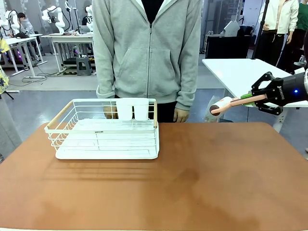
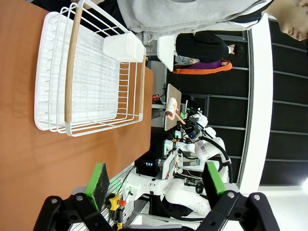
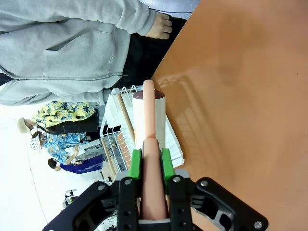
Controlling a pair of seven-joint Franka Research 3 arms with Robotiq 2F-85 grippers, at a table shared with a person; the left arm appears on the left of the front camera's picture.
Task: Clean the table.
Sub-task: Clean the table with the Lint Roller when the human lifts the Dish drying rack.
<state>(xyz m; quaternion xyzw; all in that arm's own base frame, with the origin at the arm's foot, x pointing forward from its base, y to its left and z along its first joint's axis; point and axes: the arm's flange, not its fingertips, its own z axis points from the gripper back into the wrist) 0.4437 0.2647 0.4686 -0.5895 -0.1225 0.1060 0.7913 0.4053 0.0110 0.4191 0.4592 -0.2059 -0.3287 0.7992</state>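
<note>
The reddish-brown table (image 1: 202,183) spreads across the front view. High above its far right corner, my right gripper (image 1: 256,98) is shut on the pink handle of a lint roller (image 1: 220,106), whose white roll points left toward the person. The right wrist view shows the green pads (image 3: 136,164) of the right gripper (image 3: 151,163) clamped on the roller's handle (image 3: 149,120), with the table (image 3: 240,96) beyond. In the left wrist view my left gripper (image 2: 156,179) stands open with nothing between its fingers, above the table (image 2: 29,159).
A white wire dish rack (image 1: 106,137) with wooden handles and a white cup holder (image 1: 132,109) stands on the table's far left part. A person in a grey hoodie (image 1: 147,48) stands at the far edge, hands hanging down. A white table (image 1: 240,72) is behind at right.
</note>
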